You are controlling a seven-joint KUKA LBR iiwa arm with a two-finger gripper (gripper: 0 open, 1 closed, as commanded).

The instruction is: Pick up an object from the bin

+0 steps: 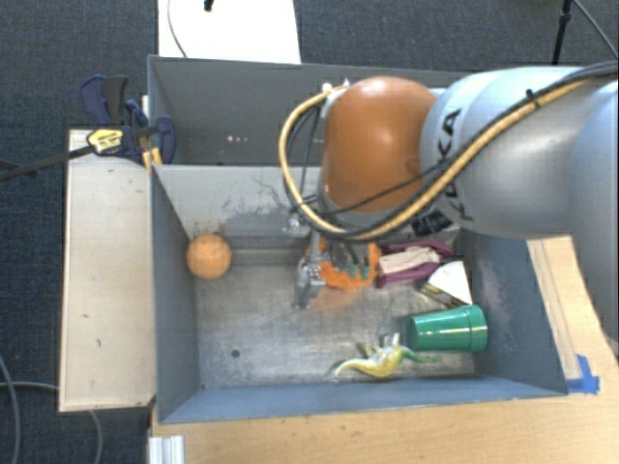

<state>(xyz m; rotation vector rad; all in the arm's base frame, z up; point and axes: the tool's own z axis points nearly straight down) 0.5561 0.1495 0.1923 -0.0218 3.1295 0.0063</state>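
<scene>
Closest to the viewer, by the front wall of the grey metal bin (251, 341), lies a small yellow-green toy lizard (375, 362), stretched out along the floor. Just behind it and to its right is a dark green plastic cup (447, 329), tipped on its side with its mouth turned toward the right wall; the lizard's tail end comes up near the cup's base. Farther in, around the middle of the bin, the tool (309, 283) hangs low over the floor, its metal tip close to the scuffed grey surface. Whether it is open or closed cannot be made out, and nothing can be seen gripped in it. Right against its right side sits a small orange object of unclear shape (350, 275), partly hidden beneath the wrist. To the right of that lie a flat purple and white packet (414, 263) and, touching it, a white wedge-shaped piece (451, 283), both just behind the cup. Well apart from these, on the left and near the foot of the back wall, a round matt orange ball (209, 256) rests by itself. Above the tool rise the wrist's rounded orange cover (372, 143), looped about by a yellow and black cable (287, 148), and the silver-grey arm (542, 153) coming in from the right.
</scene>
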